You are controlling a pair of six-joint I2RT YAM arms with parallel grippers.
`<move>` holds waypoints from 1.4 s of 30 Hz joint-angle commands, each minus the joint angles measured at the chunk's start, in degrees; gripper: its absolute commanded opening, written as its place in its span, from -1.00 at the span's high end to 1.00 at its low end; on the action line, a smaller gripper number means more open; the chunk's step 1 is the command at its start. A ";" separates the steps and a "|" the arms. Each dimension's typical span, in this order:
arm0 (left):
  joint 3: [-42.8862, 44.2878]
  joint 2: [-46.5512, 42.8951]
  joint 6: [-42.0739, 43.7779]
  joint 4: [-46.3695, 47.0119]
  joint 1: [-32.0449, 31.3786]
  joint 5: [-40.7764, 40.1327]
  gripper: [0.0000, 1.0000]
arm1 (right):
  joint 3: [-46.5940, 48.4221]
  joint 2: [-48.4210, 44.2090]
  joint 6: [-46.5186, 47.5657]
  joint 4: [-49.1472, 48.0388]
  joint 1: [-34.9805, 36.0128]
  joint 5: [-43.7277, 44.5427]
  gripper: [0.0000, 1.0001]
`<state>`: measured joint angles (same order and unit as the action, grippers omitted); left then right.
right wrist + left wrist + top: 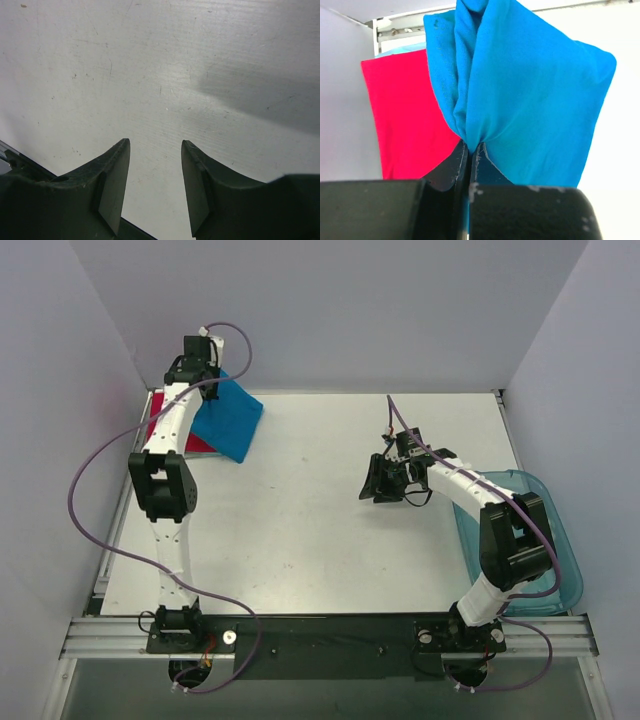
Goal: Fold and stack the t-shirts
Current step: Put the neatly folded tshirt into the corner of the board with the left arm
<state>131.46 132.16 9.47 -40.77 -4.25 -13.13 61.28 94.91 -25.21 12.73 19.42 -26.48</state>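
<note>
White table, red t-shirt far-left corner, blue t-shirt overlapping it, clear-blue bin rt edge

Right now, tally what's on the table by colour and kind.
Blue t-shirt: 1
Red t-shirt: 1
Light teal cloth, only a sliver showing behind the red one: 1
Translucent blue bin: 1
Total: 4
</note>
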 commanded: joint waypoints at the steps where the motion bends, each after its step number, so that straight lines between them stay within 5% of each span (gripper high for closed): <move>1: 4.42 -0.67 -3.40 2.19 3.89 -0.51 1.00 | 0.25 -2.37 1.13 2.47 -0.35 1.08 0.18; 17: 4.60 4.86 -8.77 3.59 15.15 10.74 1.00 | 3.67 -1.66 1.39 6.78 0.00 2.57 0.17; 42: 0.64 6.62 -11.06 5.18 19.10 5.84 1.00 | 5.96 -1.48 1.57 10.30 2.55 5.30 0.17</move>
<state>133.03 141.14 -1.32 -38.39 13.47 -4.27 65.91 94.91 -24.10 21.06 21.39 -22.46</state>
